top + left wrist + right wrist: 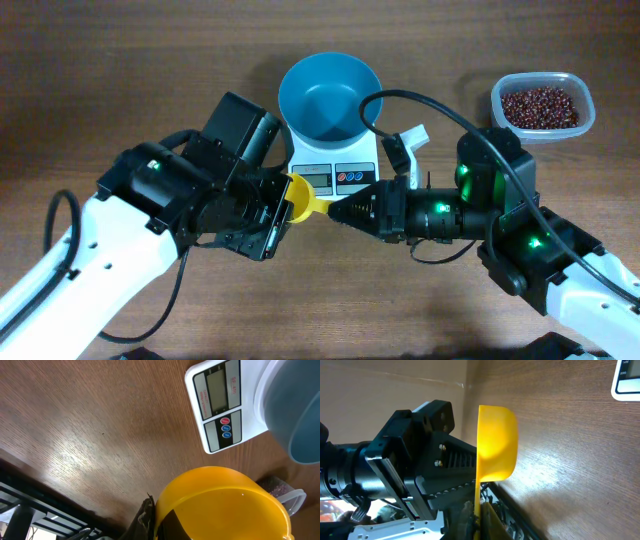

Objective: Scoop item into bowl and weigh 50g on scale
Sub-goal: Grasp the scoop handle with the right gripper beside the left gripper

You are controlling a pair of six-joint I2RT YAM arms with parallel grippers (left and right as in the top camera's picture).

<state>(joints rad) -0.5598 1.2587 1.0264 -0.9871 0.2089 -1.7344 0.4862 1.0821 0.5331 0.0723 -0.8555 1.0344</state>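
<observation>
A yellow scoop (300, 196) hangs empty in front of the white scale (338, 178), which carries the empty blue bowl (328, 92). My right gripper (338, 209) is shut on the scoop's handle, which shows pinched between its fingers in the right wrist view (479, 510). My left gripper (283, 200) is closed on the wall of the scoop's cup (225, 505), with one finger outside (148, 515). The reddish-brown beans (540, 105) lie in a clear tub at the far right. The scale (220, 407) and bowl (300, 420) also show in the left wrist view.
The clear tub (585, 92) stands on the wooden table to the right of the scale. A white part of my right gripper shows by the scale's right side. Both arms cross the table's front half and meet in front of the scale.
</observation>
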